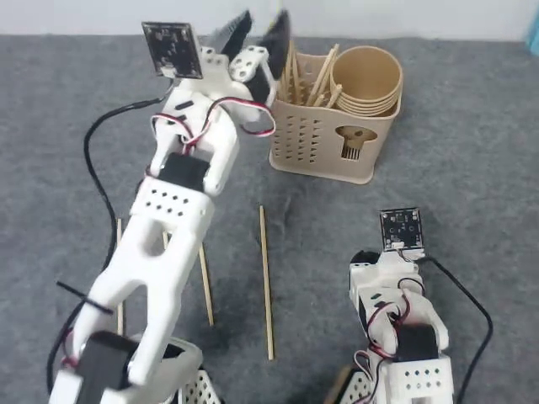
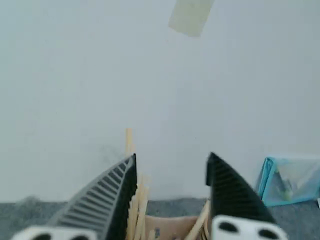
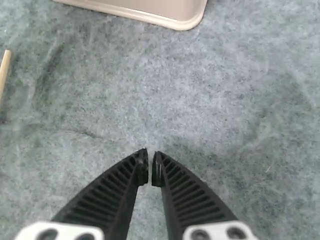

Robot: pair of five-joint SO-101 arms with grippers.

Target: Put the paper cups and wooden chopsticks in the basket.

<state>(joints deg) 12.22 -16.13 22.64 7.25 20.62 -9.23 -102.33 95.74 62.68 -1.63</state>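
Several chopsticks on bench look thin, stiff, light; you pinch mid-length. Left fingers apart over basket, right fingers together.

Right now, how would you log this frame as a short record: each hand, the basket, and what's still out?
left hand: open, empty, above the basket's chopstick side
right hand: shut, empty, low over the grey mat
basket: upright, at the far side of the table
paper cups: stacked inside the basket
chopsticks in basket: several, standing
loose chopsticks: at least three lying on the mat, one between the arms, others beside and partly under the left arm
task state: cups in; loose chopsticks not yet in
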